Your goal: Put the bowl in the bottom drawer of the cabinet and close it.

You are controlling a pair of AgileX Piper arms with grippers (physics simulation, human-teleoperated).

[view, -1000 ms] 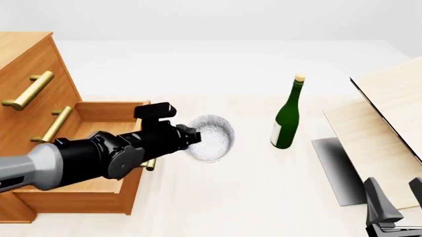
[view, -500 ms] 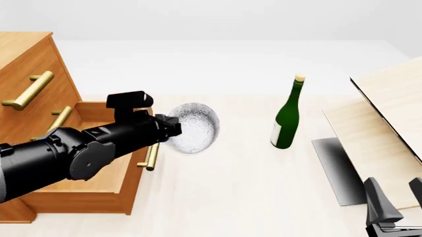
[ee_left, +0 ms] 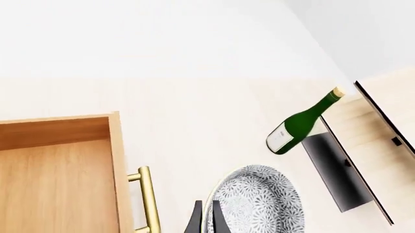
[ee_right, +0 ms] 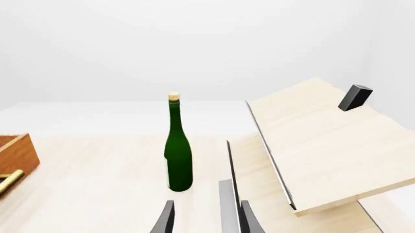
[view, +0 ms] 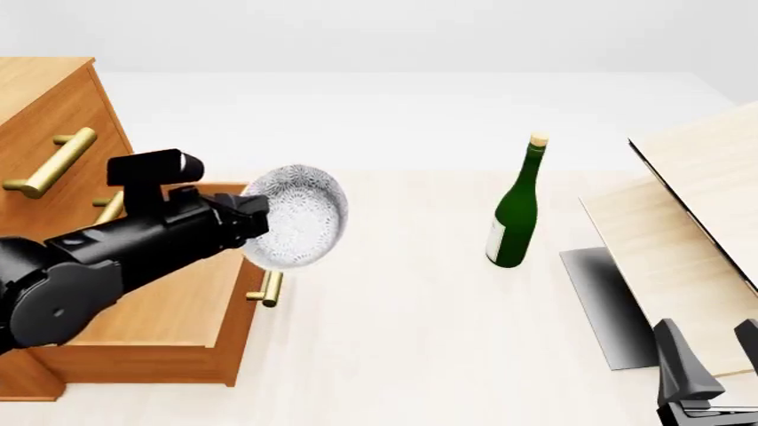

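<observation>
white table (view: pixel 450 337), plain white backdrop

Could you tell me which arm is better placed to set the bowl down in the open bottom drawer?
The left. Its gripper already holds the bowl by the rim, right beside the open bottom drawer. The right gripper sits far off by the pale boards.

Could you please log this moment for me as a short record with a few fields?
bowl: held tilted on edge by the left gripper, off the table, near the drawer front
bottom drawer: pulled open, inside looks empty
cabinet: upper two drawers shut
green bottle: upright on the table
right gripper: open, holding nothing
pale wood boards: at the right
</observation>
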